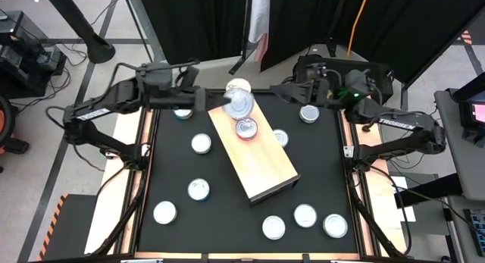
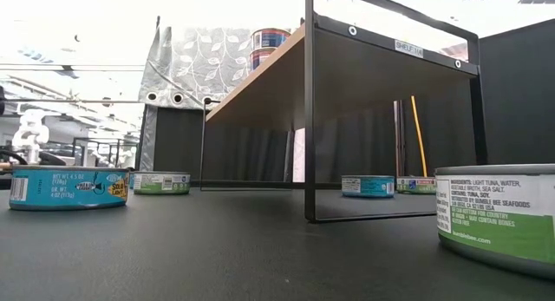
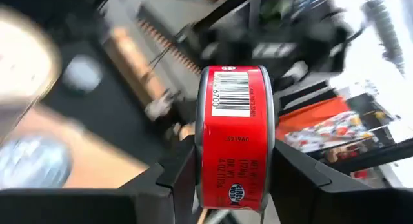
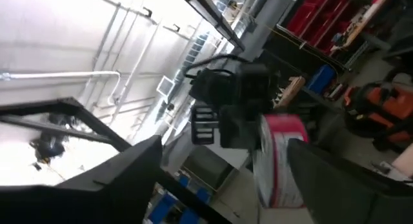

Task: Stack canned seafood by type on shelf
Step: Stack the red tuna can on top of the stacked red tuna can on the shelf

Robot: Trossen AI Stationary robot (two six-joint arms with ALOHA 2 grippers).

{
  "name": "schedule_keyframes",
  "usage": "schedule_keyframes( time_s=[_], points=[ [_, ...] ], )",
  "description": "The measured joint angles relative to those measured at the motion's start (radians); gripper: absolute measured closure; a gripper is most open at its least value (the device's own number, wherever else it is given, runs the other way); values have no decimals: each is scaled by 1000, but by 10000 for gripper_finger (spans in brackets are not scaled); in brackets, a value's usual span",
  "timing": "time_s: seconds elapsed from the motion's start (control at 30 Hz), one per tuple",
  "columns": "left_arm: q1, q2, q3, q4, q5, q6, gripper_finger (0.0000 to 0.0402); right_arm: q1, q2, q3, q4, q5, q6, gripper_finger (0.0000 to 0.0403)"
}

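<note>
The pale wood shelf [image 1: 261, 161] stands raised on a black frame, slanting across the middle of the table. A red-topped tin [image 1: 246, 129] and a silvery tin [image 1: 237, 87] sit on its far part; the low view shows stacked tins [image 2: 269, 45] there. My left gripper [image 1: 226, 101] is shut on a red-labelled tin [image 1: 241, 104] above the shelf's far end. My right gripper [image 1: 282, 90] hangs open and empty just right of it. In the right wrist view, its fingers [image 4: 129, 169] stand wide apart, with the held red tin [image 4: 281, 159] beyond. My left gripper pinches the red tin between its two fingers [image 3: 177, 175], one on each flat face. The barcoded side label [image 3: 235, 121] faces the wrist camera. The fingers come level from the table's left. The tin is lifted clear above the shelf's far end.
Loose tins lie on the black tabletop: on the left [image 1: 201, 143] [image 1: 198, 189] [image 1: 164, 212], far left [image 1: 183, 111], on the right [image 1: 309, 113] [image 1: 280, 137], and near the front [image 1: 273, 227] [image 1: 305, 215] [image 1: 335, 225]. The shelf's near half is bare wood.
</note>
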Motion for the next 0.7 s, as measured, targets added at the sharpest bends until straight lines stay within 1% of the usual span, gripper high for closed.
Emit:
schedule_keyframes(
  time_s=[0.07, 0.17, 0.23, 0.33, 0.4, 0.47, 0.57, 0.63, 0.7],
  points=[
    [-24, -13, 0, -102, -31, -58, 242, -18, -31, 0, -52, -10, -29, 69],
    [-96, -7, 0, -268, -129, -186, 241, -48, -81, 0, -128, -10, -84, 66],
    [-150, 16, -11, -311, -179, -259, 243, -67, -111, 0, -177, -10, -118, 66],
    [-219, 48, -56, -298, -257, -374, 246, -90, -138, 0, -245, -11, -157, 66],
    [-244, 68, -98, -270, -326, -515, 246, -102, -148, 0, -279, -11, -174, 66],
    [-263, 86, -143, -270, -433, -664, 243, -110, -149, 0, -291, -12, -182, 66],
    [-286, 112, -215, -230, -587, -834, 241, -116, -146, 0, -304, -12, -183, 67],
    [-291, 122, -260, -192, -655, -907, 240, -116, -140, 0, -304, -13, -182, 67],
    [-289, 132, -301, -103, -681, -931, 240, -116, -132, 0, -306, -13, -182, 67]
  ],
)
